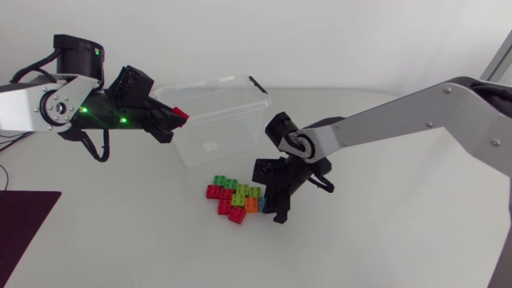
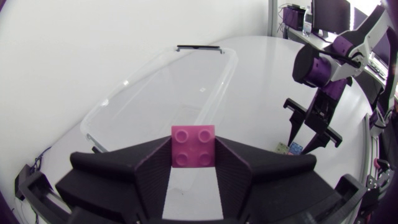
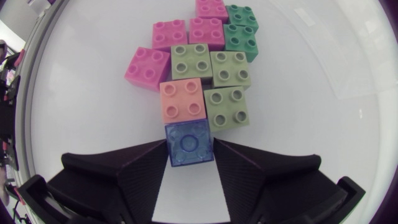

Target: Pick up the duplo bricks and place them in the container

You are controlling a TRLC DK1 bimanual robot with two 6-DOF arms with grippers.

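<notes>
Left end effector (image 2: 193, 157) tight on red brick (image 2: 193, 145) by container (image 2: 214, 87), right end effector (image 3: 189, 154) tight on blue brick (image 3: 189, 142)

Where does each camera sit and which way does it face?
Head view: above the table, looking down on clear plastic container, pile of coloured duplo bricks, left arm, right arm.
Left wrist view: on left arm, looking over left pincer, shut on red square brick, into container.
Right wrist view: on right arm, looking down on pile; right pincer shut on blue square brick.
Shared: head and left wrist views show container, right arm.
</notes>
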